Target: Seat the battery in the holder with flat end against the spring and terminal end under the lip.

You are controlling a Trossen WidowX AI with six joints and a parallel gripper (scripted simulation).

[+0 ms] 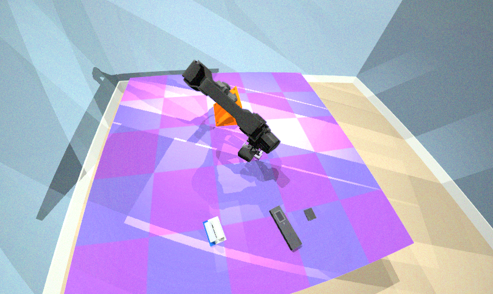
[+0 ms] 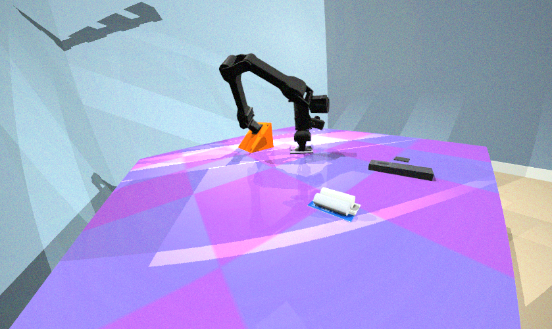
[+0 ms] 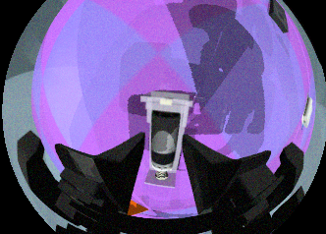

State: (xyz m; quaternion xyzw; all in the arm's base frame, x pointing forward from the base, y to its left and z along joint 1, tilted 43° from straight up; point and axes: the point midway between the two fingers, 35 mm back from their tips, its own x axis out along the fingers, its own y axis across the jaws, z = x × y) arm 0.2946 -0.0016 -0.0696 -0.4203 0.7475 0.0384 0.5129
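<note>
The holder [image 3: 169, 94] [image 2: 301, 152] is a pale grey frame on the table, with its coil spring [image 3: 161, 175] at the near end in the wrist view. The dark battery [image 3: 164, 158] lies lengthwise between its side walls, its near end close to the spring. Its far end is at the crossbar with the cream patch; whether it is under the lip I cannot tell. My gripper [image 3: 163, 138] [image 2: 301, 147] is low over the holder and open, one finger on each side of the battery with a small gap. In the top view the arm mostly hides battery and holder.
A blue board with two white cylinders [image 1: 214, 230] [image 2: 333, 200] lies towards the front. A long dark bar [image 1: 286, 230] [image 2: 400, 170] and a small dark square [image 1: 309, 213] [image 2: 401, 159] lie to its right. The orange base wedge [image 1: 224, 113] [image 2: 259, 139] stands behind the holder.
</note>
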